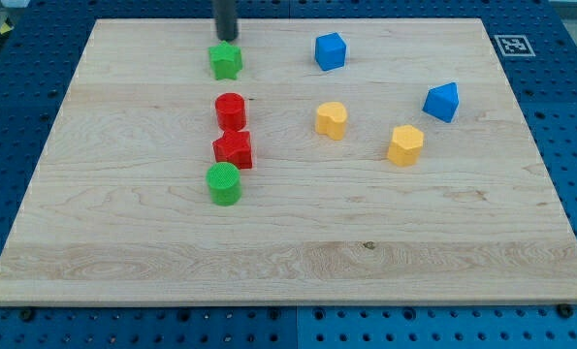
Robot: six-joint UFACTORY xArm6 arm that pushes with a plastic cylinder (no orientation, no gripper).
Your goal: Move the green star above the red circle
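Nearest the view's bottom on my pale wooden board (123, 242) sits the green ribbed plastic cylinder (224, 183), touching the red plastic star (234, 149) above it. Next comes the red plastic circle (231, 111). To the view's right lie two yellow blocks (405, 144) (332, 119) and two blue blocks (442, 101) (330, 50). Farthest, the green plastic star (226, 61) sits above the red circle, apart from it. My tip (226, 40) rests just beyond the star; I have no jaws, only the rod.

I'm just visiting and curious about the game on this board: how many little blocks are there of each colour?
Green: 2, the green star and the green circle
Red: 2, the red circle and the red star
Yellow: 2
Blue: 2
Total: 8 blocks
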